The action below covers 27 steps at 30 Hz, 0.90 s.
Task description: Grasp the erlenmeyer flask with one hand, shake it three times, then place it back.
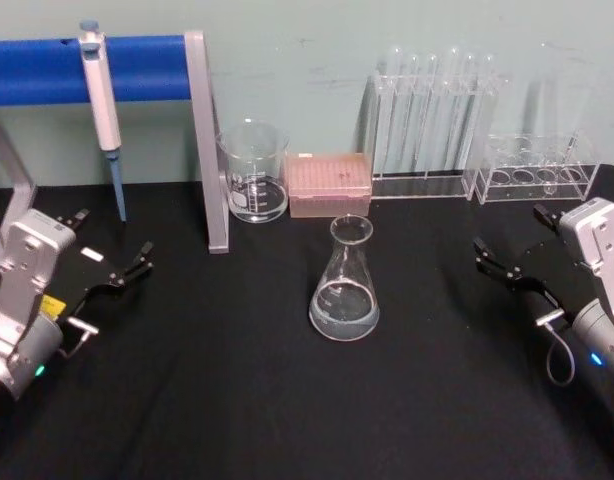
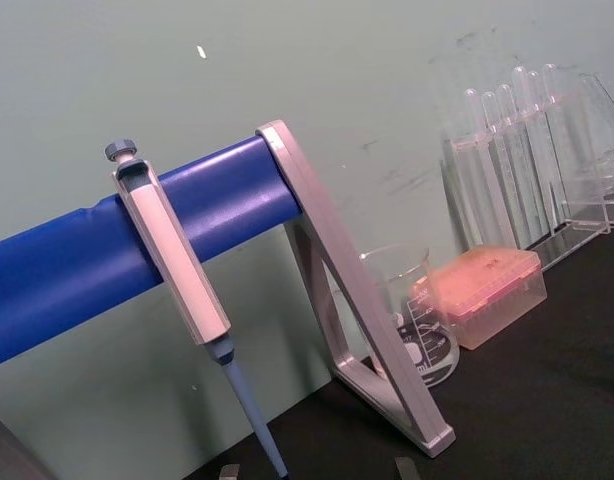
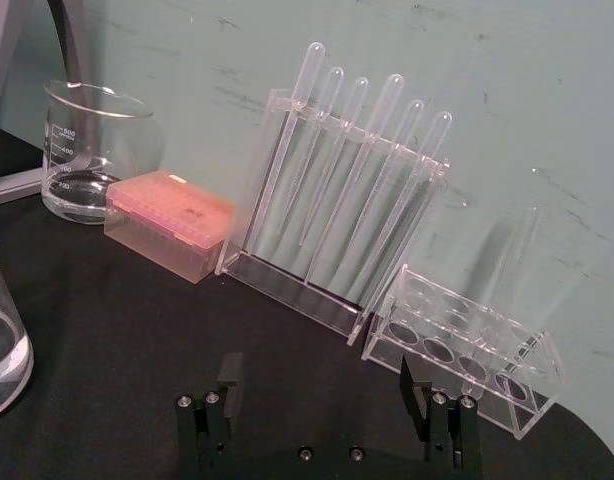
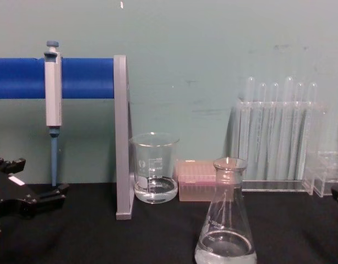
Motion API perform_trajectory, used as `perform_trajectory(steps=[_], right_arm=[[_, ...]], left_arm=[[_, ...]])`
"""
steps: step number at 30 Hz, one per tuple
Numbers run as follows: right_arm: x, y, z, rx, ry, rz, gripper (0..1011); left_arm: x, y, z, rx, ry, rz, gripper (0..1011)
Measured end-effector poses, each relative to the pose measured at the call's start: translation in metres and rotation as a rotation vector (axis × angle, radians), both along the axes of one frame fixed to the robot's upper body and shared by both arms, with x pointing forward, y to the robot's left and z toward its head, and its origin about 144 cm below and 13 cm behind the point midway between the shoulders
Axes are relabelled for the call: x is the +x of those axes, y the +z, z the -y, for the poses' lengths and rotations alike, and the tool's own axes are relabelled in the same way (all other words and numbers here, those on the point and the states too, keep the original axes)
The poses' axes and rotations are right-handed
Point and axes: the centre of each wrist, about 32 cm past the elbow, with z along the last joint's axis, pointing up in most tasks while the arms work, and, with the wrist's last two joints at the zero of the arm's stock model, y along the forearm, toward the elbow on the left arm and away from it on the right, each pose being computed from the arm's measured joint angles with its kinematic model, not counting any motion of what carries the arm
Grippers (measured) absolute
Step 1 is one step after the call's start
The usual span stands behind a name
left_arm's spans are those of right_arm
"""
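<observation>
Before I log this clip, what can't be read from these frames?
Erlenmeyer flask: base cut by chest view's bottom edge; graduation numbers too small.
Left pincer, open on the left: all but fingertips cut by left wrist view's bottom edge.
Right pincer, open on the right: mostly cut by chest view's right edge.

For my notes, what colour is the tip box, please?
The tip box is pink; right wrist view.

The flask (image 4: 225, 220) loses its base to the chest view's bottom edge, and the right wrist view's edge cuts off all but a sliver of its wall. In the left wrist view the grey stand leg (image 2: 357, 300) hides part of the beaker (image 2: 425, 300). The chest view's edge cuts short the small rack (image 4: 326, 173) at the table's (image 4: 103, 236) back right corner.
</observation>
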Motion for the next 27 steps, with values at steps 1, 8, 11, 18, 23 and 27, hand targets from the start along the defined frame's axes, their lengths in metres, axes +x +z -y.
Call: perform_trajectory(steps=[1,8,11,18,23,27], right_arm=[[0.0,0.0,0.0,0.0,0.0,0.0,1002],[0.0,0.0,0.0,0.0,0.0,0.0,1002],[0.0,0.0,0.0,0.0,0.0,0.0,1003],[0.0,0.0,0.0,0.0,0.0,0.0,1003],[0.0,0.0,0.0,0.0,0.0,0.0,1002],[0.0,0.0,0.0,0.0,0.0,0.0,1002]], left_arm=[[0.0,0.0,0.0,0.0,0.0,0.0,1001],[0.0,0.0,0.0,0.0,0.0,0.0,1001],[0.0,0.0,0.0,0.0,0.0,0.0,1001],[0.0,0.0,0.0,0.0,0.0,0.0,1001],[0.0,0.0,0.0,0.0,0.0,0.0,1001],[0.0,0.0,0.0,0.0,0.0,0.0,1001]])
